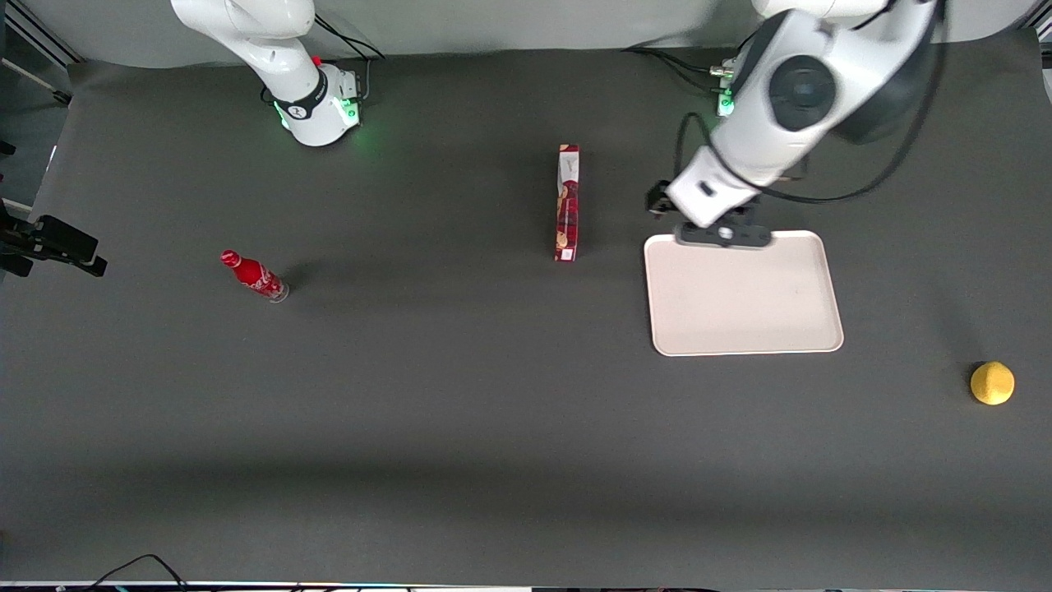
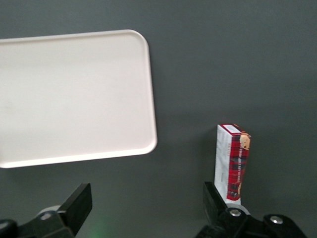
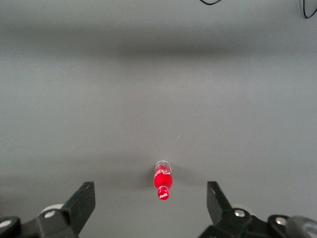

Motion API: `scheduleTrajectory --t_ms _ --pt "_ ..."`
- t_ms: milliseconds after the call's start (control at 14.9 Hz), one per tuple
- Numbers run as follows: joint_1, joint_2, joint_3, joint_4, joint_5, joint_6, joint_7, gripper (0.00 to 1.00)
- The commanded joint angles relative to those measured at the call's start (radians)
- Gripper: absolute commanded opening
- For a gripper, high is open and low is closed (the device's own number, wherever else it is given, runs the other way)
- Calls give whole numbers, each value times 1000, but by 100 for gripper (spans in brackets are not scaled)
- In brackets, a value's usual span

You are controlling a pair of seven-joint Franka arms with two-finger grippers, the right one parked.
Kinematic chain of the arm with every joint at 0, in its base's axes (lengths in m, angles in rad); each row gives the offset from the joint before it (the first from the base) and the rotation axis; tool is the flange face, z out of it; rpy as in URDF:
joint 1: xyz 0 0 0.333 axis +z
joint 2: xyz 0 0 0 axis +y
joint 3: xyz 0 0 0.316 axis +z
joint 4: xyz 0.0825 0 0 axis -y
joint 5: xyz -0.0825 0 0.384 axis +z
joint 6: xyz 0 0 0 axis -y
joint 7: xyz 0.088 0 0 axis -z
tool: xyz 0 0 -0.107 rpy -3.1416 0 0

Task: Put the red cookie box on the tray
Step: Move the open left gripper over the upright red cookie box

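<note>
The red cookie box (image 1: pixel 567 203) stands on one long narrow side on the dark table, its white label end farthest from the front camera. It stands beside the tray (image 1: pixel 744 329), toward the parked arm's end. The tray is pale cream, flat, and bears nothing. My gripper (image 1: pixel 723 237) hovers over the tray's rim farthest from the front camera. In the left wrist view the gripper (image 2: pixel 147 198) is open with only dark table between its fingers. One fingertip (image 2: pixel 212 196) is in line with the box (image 2: pixel 233 161), and the tray (image 2: pixel 74 96) lies apart from it.
A small red bottle (image 1: pixel 253 276) lies toward the parked arm's end of the table, seen too in the right wrist view (image 3: pixel 163 182). A yellow round fruit (image 1: pixel 992 383) sits toward the working arm's end, nearer the front camera than the tray. A black device (image 1: pixel 57 242) juts in at the table's edge.
</note>
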Motion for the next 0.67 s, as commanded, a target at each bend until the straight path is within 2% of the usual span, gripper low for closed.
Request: scheduleTrajectory --t_ms 0,269,604 --pt "0 -24 -171 -150 -16 189 -143 100" --pt "-9 11 -326 -230 -16 346 -335 100" --pt "-43 75 -360 -278 19 452 -386 100"
